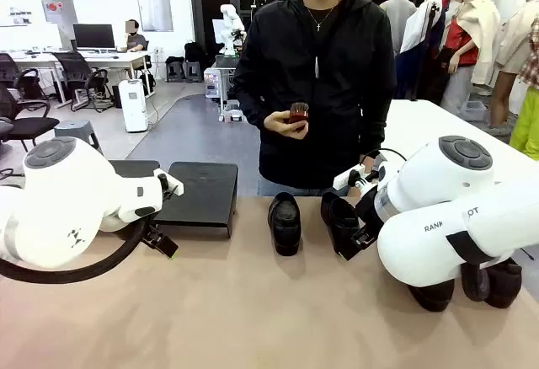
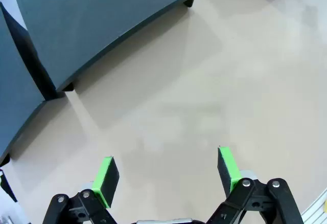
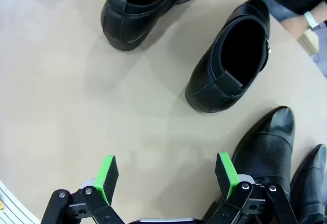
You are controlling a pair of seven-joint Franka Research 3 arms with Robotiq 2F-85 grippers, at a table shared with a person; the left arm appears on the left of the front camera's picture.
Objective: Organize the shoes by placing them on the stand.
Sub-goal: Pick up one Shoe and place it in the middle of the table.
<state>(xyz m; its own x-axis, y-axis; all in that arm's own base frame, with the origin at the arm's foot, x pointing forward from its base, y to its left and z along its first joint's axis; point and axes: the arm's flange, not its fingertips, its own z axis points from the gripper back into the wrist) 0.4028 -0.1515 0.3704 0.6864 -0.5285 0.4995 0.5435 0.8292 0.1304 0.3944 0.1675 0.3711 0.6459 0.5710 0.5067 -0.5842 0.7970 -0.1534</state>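
Two black glossy shoes stand side by side at the table's far middle, one [image 1: 285, 221] to the left of the other [image 1: 340, 220]. Two more shoes [image 1: 434, 295] [image 1: 504, 283] lie partly under my right arm. The black stand [image 1: 200, 192] sits at the far left, with its second platform [image 1: 131, 168] behind my left arm. My left gripper [image 1: 162, 242] [image 2: 166, 175] hangs open over bare table beside the stand's platforms [image 2: 97, 24]. My right gripper [image 1: 362, 232] [image 3: 166, 175] is open above the table, with several shoes [image 3: 145, 6] [image 3: 232, 60] [image 3: 268, 147] ahead and beside it.
A person in a black jacket [image 1: 324, 74] stands at the far edge behind the shoes, holding a small dark cup [image 1: 298, 114]. Bare tan tabletop [image 1: 253, 318] spreads across the front middle. A white table [image 1: 429, 125] is at the far right.
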